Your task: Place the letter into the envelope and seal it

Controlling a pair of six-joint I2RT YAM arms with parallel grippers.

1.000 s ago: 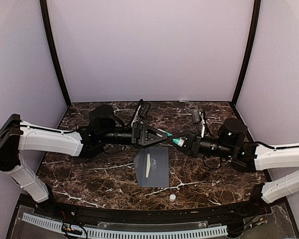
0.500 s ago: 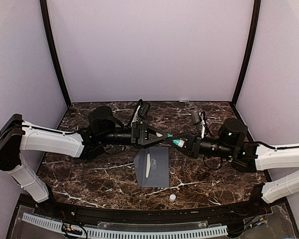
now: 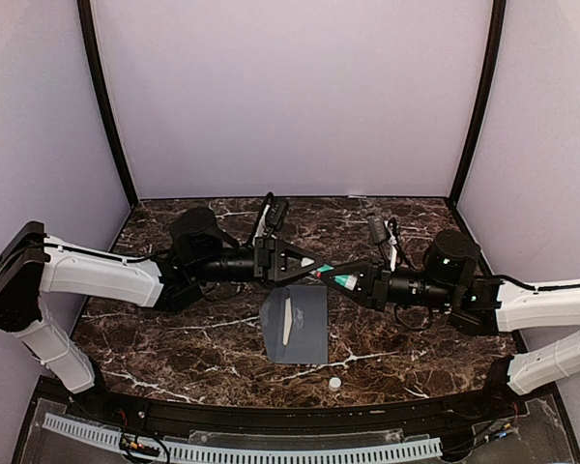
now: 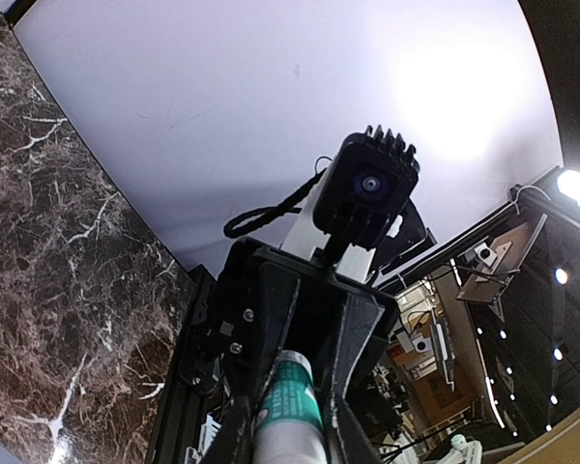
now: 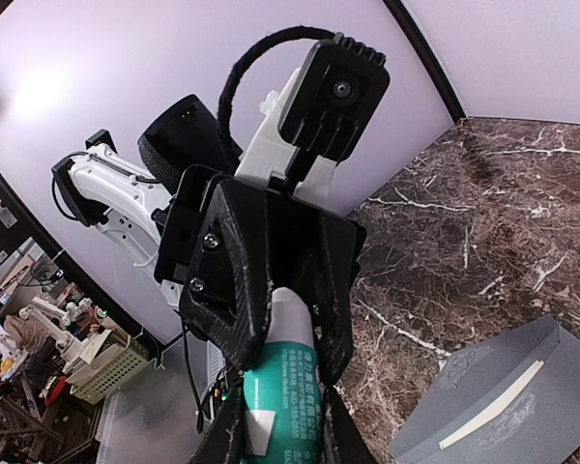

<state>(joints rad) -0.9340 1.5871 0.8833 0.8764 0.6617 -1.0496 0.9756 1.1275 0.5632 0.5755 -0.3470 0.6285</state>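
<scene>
Right then, my left jaws and right jaws both pinched the green-and-white glue stick (image 3: pixel 340 278), one at each end, above the tabletop (image 3: pixel 174 338). The grey envelope (image 3: pixel 307 338) lay flat just beneath, a cream strip (image 3: pixel 285 322) showing on it; whether that was the letter, I couldn't tell.

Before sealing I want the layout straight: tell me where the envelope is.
Top view: the envelope lies flat mid-table, just on the near side of the glue stick held between the left gripper and right gripper.
</scene>
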